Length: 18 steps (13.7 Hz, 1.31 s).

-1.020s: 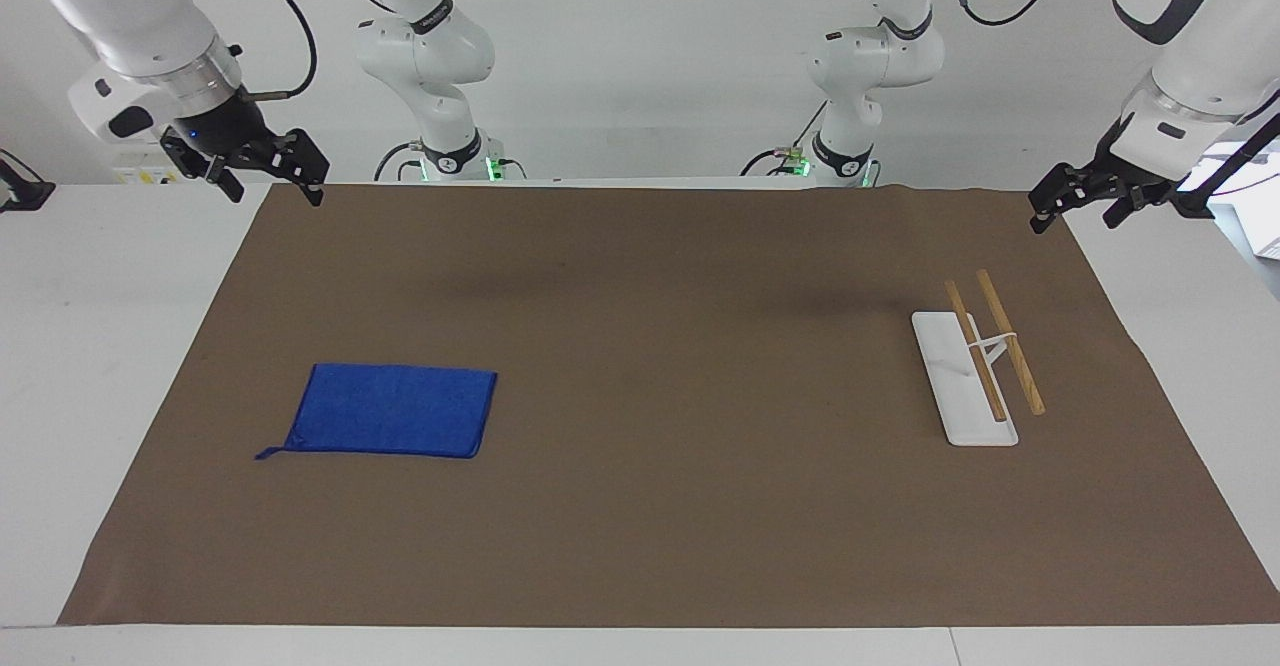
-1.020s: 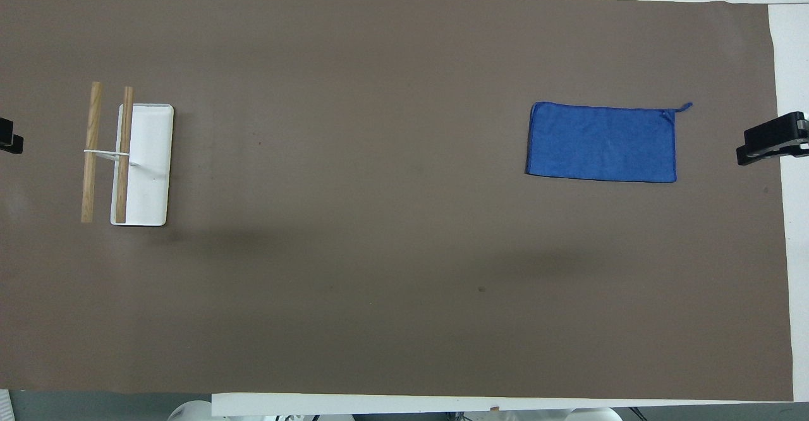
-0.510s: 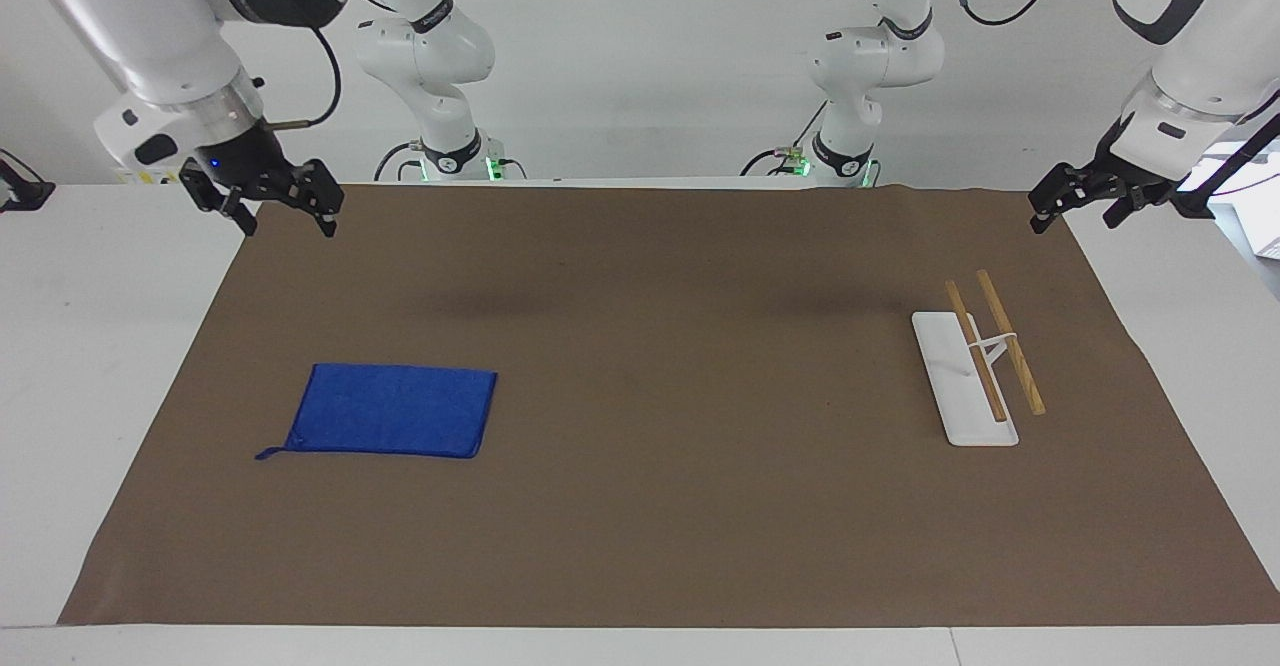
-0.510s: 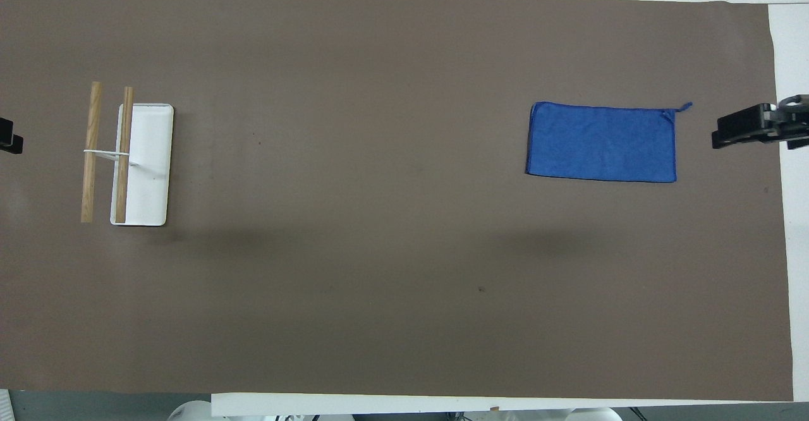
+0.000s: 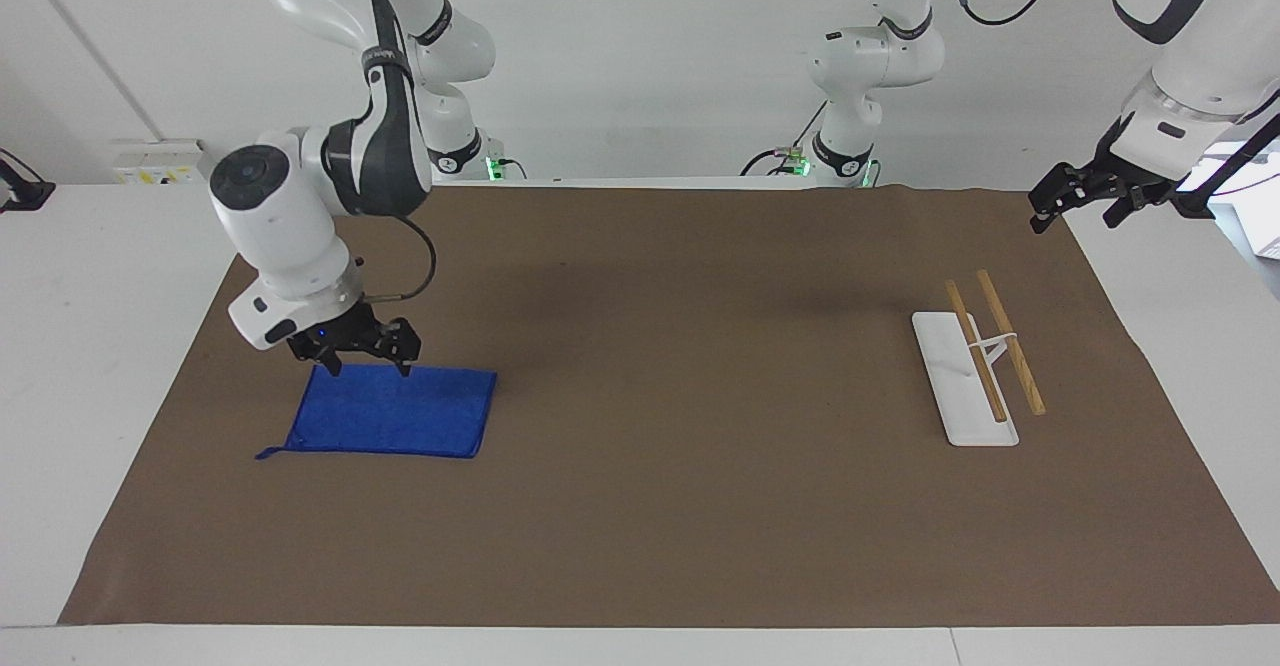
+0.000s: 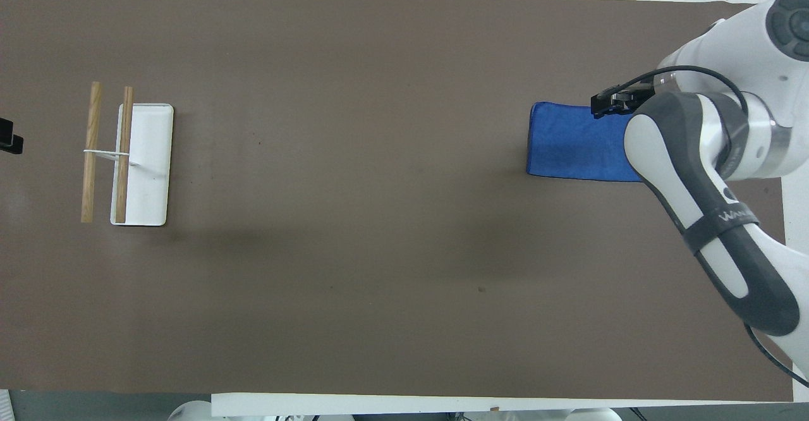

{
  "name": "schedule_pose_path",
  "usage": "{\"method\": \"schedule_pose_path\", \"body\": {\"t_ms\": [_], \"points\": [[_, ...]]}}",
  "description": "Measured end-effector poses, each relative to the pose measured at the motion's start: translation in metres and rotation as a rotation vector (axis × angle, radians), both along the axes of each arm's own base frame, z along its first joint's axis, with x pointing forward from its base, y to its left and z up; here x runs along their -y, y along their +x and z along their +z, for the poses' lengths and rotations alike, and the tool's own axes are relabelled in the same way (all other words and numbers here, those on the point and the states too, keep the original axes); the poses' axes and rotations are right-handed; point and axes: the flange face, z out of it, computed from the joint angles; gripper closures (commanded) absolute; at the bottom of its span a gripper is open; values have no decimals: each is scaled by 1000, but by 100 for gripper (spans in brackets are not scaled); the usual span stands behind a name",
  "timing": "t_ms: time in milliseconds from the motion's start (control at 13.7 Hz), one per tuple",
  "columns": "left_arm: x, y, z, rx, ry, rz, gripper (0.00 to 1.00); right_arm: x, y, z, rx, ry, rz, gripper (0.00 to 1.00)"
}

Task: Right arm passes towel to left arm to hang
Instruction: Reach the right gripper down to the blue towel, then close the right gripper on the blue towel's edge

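Right pincer coming down toward the towel's edge, left pincer parked by the rack.

Facing view: we see the right pincer (image 5: pixel 365 354) spread, fingers pointing down at the towel's (image 5: pixel 392 411) edge farther from the robots; no contact yet, nothing pinched yet. We judge it is still well above that edge, so closing now catches neither cloth nor mat. Towel lies flat on the bench (image 5: pixel 110 276) toward the right arm's end, its loop (image 5: pixel 268 453) on the corner farthest from the robots. Left pincer (image 5: pixel 1075 196) waits in the air over the mat corner near the rack (image 5: pixel 965 378), likely staged for the handover; fingers open.

Overhead view: the right arm (image 6: pixel 701 174) covers part of the towel (image 6: pixel 575 146); the right pincer (image 6: pixel 616 100) shows over its edge. Rack (image 6: pixel 142 165) sits well apart toward the left arm's end, rails free for hanging. Only the left pincer's (image 6: pixel 9 138) tip shows.
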Motion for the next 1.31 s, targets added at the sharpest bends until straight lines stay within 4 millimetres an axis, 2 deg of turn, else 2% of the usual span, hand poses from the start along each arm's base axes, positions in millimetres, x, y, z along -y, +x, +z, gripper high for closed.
{"method": "schedule_pose_path", "body": {"t_ms": [73, 219, 656, 801, 947, 1020, 1166, 1238, 1311], "points": [[0, 0, 0, 0, 0, 0, 0, 4, 1, -22, -6, 0, -5, 0], [0, 0, 0, 0, 0, 0, 0, 7, -1, -45, -9, 0, -11, 0], [0, 0, 0, 0, 0, 0, 0, 7, -10, -79, -14, 1, -10, 3], [0, 0, 0, 0, 0, 0, 0, 7, -13, -90, -20, 1, -8, 11], [0, 0, 0, -1, 0, 1, 0, 8, -15, -95, -23, 1, 1, 25], [0, 0, 0, -1, 0, 0, 0, 8, -16, -96, -24, 1, 3, 37], [1, 0, 0, -1, 0, -2, 0, 7, -16, -95, -20, 1, 9, 71], [1, 0, 0, -2, 0, -2, 0, 7, -16, -92, -17, 1, 20, 86], [1, 0, 0, -1, 0, -1, 0, 7, -16, -90, -13, 0, 28, 96]]}}
